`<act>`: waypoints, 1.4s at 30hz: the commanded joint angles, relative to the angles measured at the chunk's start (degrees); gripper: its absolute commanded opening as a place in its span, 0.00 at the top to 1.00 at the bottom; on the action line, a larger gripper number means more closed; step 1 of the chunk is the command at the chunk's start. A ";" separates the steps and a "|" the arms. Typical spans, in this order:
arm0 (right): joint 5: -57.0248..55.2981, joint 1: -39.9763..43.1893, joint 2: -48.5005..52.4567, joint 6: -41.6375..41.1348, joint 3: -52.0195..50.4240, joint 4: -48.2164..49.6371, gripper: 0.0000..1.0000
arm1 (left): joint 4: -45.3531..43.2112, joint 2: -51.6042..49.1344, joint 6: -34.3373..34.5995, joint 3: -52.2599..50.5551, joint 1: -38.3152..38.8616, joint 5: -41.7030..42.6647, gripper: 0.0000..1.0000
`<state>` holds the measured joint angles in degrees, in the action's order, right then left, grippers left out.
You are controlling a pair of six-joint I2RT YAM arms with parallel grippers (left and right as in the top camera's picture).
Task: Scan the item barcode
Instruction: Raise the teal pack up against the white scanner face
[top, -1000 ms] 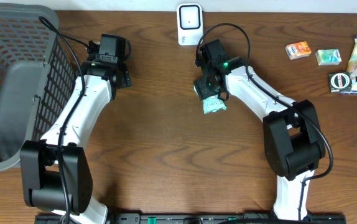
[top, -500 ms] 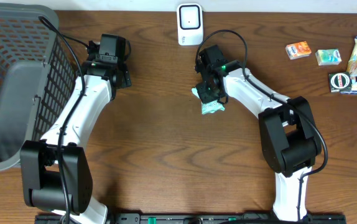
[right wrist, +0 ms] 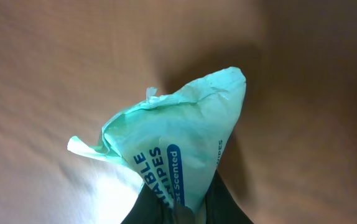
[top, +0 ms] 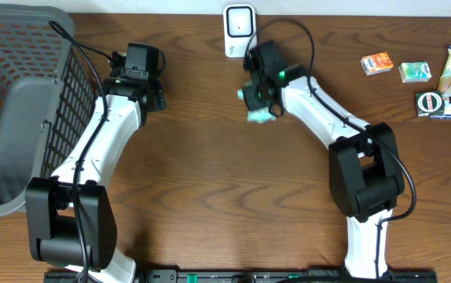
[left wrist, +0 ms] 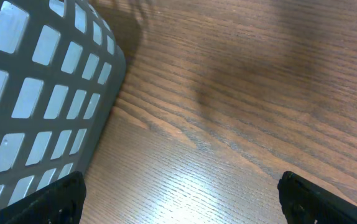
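Beside the laundry basket [top: 21,102], the left claw [left wrist: 194,200] stands wide apart and empty. The right claw [top: 257,98], much the nearer, is clamped on the mint wipes packet [right wrist: 178,158]; the barcode scanner [top: 240,30] sits just beyond, at the desk's far edge.

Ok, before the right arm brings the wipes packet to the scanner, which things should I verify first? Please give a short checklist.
1. Grip: the right fingers pinch the wipes packet by one edge: ok.
2. Barcode turned toward the scanner: cannot tell; no barcode shows in any view.
3. Way from packet to scanner: only bare wood between them: ok.
4. Left fingers out of the way: open, empty, beside the basket: ok.
5. Packet lifted off the table: cannot tell.
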<state>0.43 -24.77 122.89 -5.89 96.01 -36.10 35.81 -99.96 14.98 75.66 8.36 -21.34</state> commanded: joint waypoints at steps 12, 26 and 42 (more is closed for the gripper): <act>-6.78 0.20 2.51 1.90 5.86 37.53 0.99 | 0.17 0.24 -0.31 0.68 -0.04 -0.76 0.02; -6.97 0.74 13.75 1.66 5.86 63.28 0.99 | 0.17 0.24 -0.31 0.70 -0.04 -0.76 0.02; -9.62 9.55 5.53 1.66 5.90 51.98 0.99 | 0.17 0.24 -0.31 0.70 -0.04 -0.76 0.02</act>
<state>-6.02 -19.44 135.28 -4.49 101.49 19.18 35.83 -99.96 14.98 75.66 8.36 -21.34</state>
